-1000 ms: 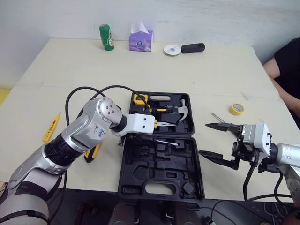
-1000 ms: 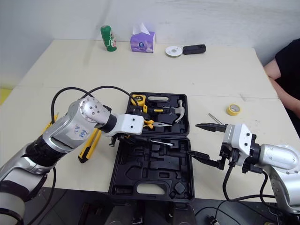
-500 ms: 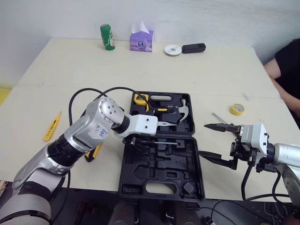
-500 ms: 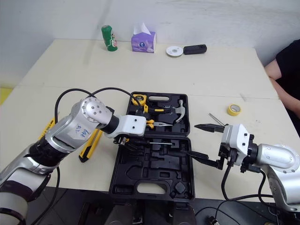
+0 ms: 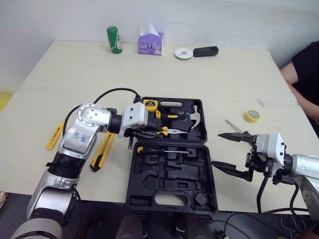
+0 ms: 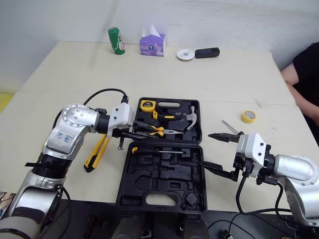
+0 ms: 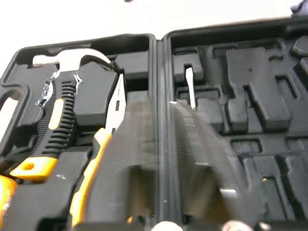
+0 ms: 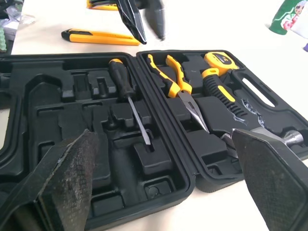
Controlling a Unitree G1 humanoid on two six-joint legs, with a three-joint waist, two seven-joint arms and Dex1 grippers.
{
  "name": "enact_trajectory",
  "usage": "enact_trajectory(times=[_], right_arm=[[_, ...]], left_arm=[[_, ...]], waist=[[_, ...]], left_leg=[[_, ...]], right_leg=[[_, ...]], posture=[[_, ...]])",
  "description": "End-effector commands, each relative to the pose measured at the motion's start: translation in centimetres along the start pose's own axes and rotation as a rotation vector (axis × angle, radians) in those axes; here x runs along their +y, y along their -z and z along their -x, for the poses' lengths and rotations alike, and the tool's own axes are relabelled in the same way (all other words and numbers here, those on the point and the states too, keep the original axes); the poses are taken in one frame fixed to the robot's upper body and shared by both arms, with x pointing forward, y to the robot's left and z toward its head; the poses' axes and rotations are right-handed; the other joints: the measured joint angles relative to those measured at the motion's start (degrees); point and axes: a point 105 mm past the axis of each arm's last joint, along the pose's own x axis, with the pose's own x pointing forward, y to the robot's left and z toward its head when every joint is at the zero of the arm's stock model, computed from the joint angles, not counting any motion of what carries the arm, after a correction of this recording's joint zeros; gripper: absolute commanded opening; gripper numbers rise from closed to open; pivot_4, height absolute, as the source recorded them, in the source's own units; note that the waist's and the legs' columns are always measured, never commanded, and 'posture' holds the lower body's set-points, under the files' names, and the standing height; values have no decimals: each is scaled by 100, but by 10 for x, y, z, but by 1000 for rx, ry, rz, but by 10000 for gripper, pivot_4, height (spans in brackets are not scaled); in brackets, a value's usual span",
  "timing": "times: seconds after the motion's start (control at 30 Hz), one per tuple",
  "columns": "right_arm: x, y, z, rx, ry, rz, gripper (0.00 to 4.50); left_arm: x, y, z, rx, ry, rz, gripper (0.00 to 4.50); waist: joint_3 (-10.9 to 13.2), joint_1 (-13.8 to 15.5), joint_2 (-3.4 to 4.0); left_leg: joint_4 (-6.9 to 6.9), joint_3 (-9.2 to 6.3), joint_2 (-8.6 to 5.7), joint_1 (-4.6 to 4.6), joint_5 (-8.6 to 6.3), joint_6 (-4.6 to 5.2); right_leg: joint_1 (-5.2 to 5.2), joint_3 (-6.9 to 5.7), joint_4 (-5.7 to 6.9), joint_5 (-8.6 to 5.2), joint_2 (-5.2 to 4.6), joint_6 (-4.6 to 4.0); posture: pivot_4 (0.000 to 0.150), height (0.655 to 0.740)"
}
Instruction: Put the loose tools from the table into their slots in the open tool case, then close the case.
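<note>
Case [image 5: 169, 172]: black moulded plastic, mostly matt, with a weak shine on the edges.
Hammer [image 5: 194, 115]: polished bright metal head; black and yellow ribbed grip that looks like rubber.
Pliers [image 8: 179, 87]: bare grey metal nose, smooth yellow plastic handles.
Screwdriver [image 8: 127, 94]: thin shiny metal shaft, black glossy handle.
Knife [image 8: 96, 36]: smooth yellow plastic body.
Right gripper [image 5: 216, 148]: black fingers [image 8: 67, 178] with a rough, grainy face.
Table [image 5: 224, 74]: cream top, smooth and matt.
Tape [image 5: 251, 116]: yellow, slightly glossy.
Can [image 5: 114, 39]: glossy green.
Disc [image 5: 183, 53]: shiny.
</note>
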Motion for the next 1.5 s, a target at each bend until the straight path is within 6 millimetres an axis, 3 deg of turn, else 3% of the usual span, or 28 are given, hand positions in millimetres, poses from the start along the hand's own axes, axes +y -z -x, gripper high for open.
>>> enact_trajectory(times=[0.03, 0.33, 0.73, 0.9, 1.07, 1.5], right_arm=[[-4, -1, 10, -19, 44, 14, 45000], [-2, 8, 16, 8, 67, 8, 45000], [-1, 9, 17, -4, 94, 6, 45000], [-3, 10, 18, -1, 103, 7, 45000], [-3, 11, 16, -3, 106, 6, 45000], [-3, 9, 16, -10, 102, -8, 45000]], left_arm=[[2, -11, 1, -112, -34, 36, 371], [-20, 34, -17, 4, -1, 142, 371], [-35, 54, -28, 94, 39, 146, 371], [-33, 70, -30, 184, 26, 211, 371], [-50, 81, -31, 237, 71, 281, 371], [-64, 120, -29, 474, 58, 341, 371]], waist=[[0, 8, 0], [0, -31, 0], [-1, -15, 2], [-2, -8, 3], [-9, -8, 11], [-155, -3, 60]], left_leg=[[2, -3, -1, -2, -2, 3], [3, 4, -3, 9, -7, 9], [2, 3, -2, 9, -9, 8], [2, 1, -2, 21, -11, 10], [2, -7, 2, 52, -30, 9], [1, -10, 5, 81, -65, 19]], right_leg=[[1, -1, -2, 1, 0, 2], [6, 6, -8, 4, -2, 7], [7, 6, -24, 4, -8, 7], [25, 5, -29, 4, -8, 7], [63, 2, -41, 3, -9, 7], [94, 3, -59, 3, -11, 8]], posture=[[1500, 7400], [1500, 7400], [1500, 7400], [1500, 7400], [1500, 7400], [1500, 7400]])
